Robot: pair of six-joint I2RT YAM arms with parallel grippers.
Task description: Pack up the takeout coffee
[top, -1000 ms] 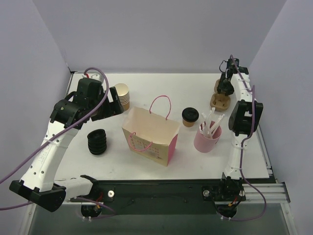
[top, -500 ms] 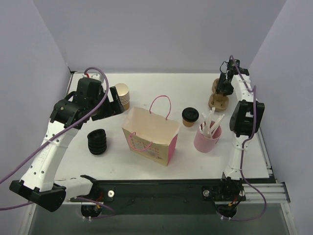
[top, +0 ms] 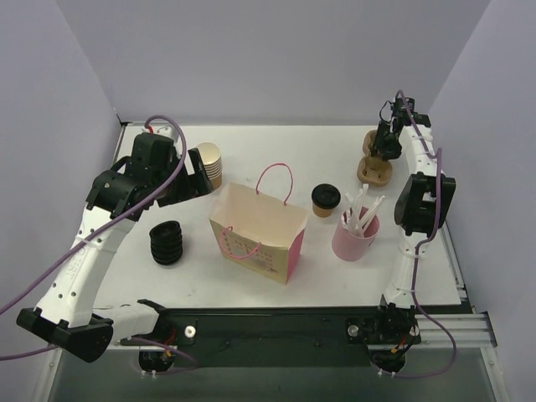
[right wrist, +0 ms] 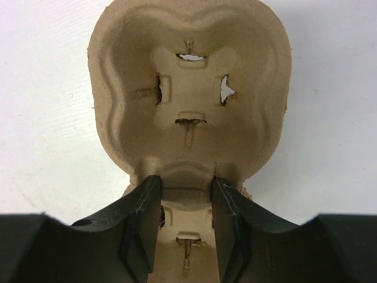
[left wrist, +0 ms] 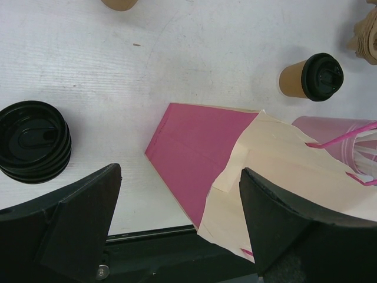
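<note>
Pulp cup carrier (right wrist: 188, 88) sits pinched at its middle ridge by our right gripper (right wrist: 184, 191); our left gripper (left wrist: 179, 177) hangs wide open and empty over the paper bag (top: 260, 230). The takeout coffee (top: 325, 199) stands on the table (top: 276, 151) beside the bag, so we judge packing not begun.

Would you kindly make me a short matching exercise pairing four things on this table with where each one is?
1 takeout coffee
2 paper bag
3 stack of black lids
4 pulp cup carrier

A gripped by the right gripper
B left of the bag
C between bag and pink straw cup
D table centre, upright

Pairs: 1-C, 2-D, 3-B, 4-A
</note>
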